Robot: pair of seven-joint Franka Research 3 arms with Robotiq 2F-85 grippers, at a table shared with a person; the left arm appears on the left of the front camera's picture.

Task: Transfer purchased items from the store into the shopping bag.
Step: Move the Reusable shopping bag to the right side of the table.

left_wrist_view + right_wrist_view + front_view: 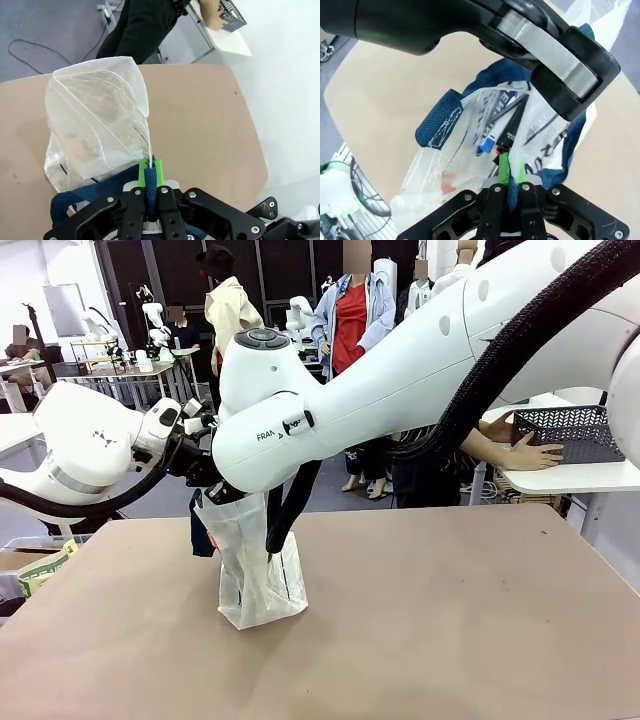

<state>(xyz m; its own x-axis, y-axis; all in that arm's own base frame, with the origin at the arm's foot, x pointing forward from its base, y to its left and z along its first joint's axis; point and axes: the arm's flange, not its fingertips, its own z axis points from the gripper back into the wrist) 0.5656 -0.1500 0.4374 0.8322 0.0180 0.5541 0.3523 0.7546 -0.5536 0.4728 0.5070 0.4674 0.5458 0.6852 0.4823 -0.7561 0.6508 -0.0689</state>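
Observation:
The shopping bag (256, 580) stands on the brown table, whitish and see-through, with navy strap handles. My left gripper (150, 169) is shut on one navy handle (80, 197) at the bag's rim and holds it up. My right gripper (511, 169) is shut on the other navy handle (440, 120). Through the bag's mouth I see purchased items: a black one and a white one with a blue end (491, 142). The store, a dark grey lattice basket (570, 432), sits on a white side table at the far right, with a person's hands (530, 450) on it.
My right arm's big white elbow (270, 435) and its black cable (290, 505) hang over the bag. My left arm (90, 445) comes in from the left. The brown table (450, 620) stretches bare to the right of the bag. Printed packets (40, 570) lie off the table's left edge.

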